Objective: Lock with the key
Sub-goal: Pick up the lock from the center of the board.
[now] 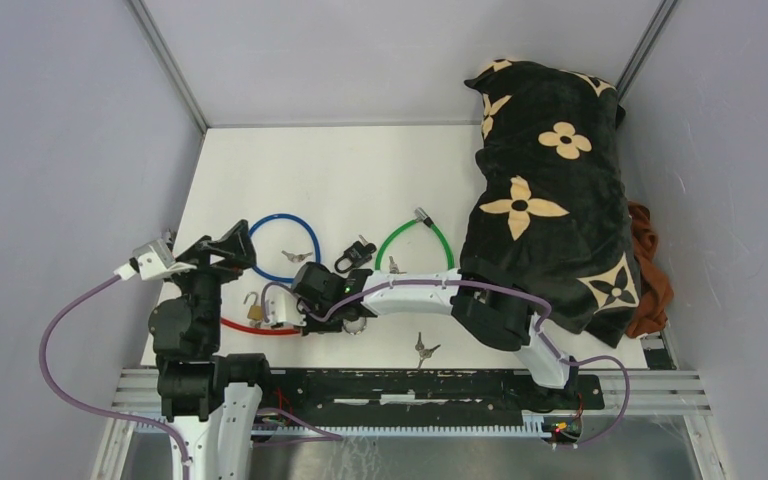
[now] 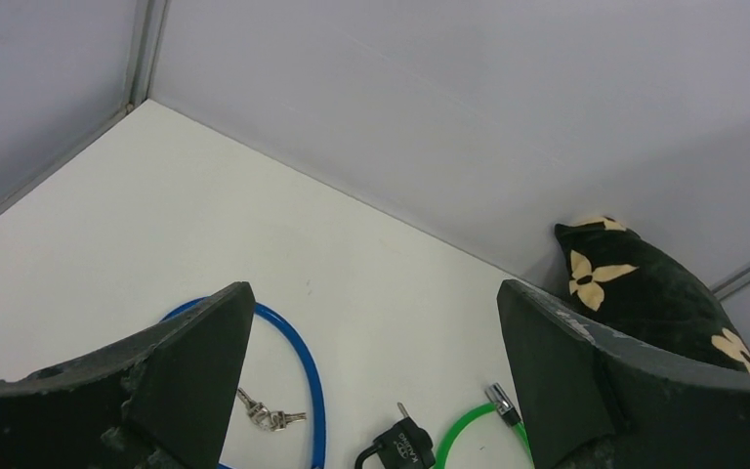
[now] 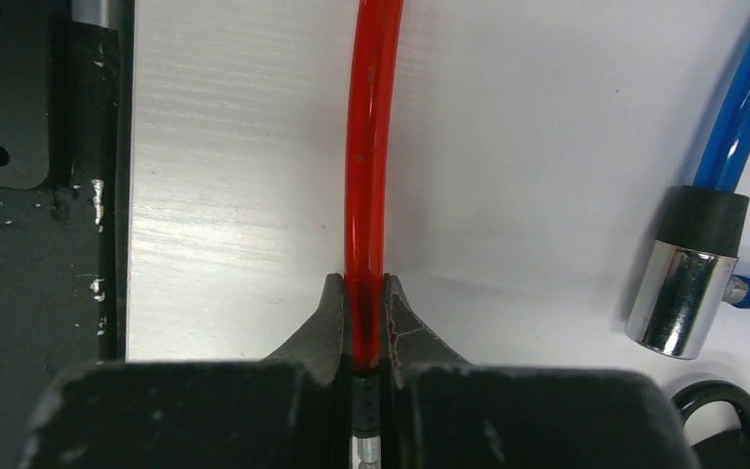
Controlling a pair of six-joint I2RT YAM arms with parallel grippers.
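Right wrist: jaws pinched on red cable's end

Right gripper (image 3: 364, 293) is closed tight on the red cable (image 3: 364, 147), which sits squeezed between the two fingers with its silver tip back inside the jaws. The cable's long axis runs straight out from the fingertips, up the frame, flat on the white table (image 3: 547, 117). The blue cable (image 3: 742, 107) lies off to one side, apart. In the top view, the red cable runs left-right along the near edge beside the brass padlock (image 1: 255, 310); the keys (image 1: 424, 349) lie well apart. Left gripper (image 2: 373, 288) is wide open, holding nothing.
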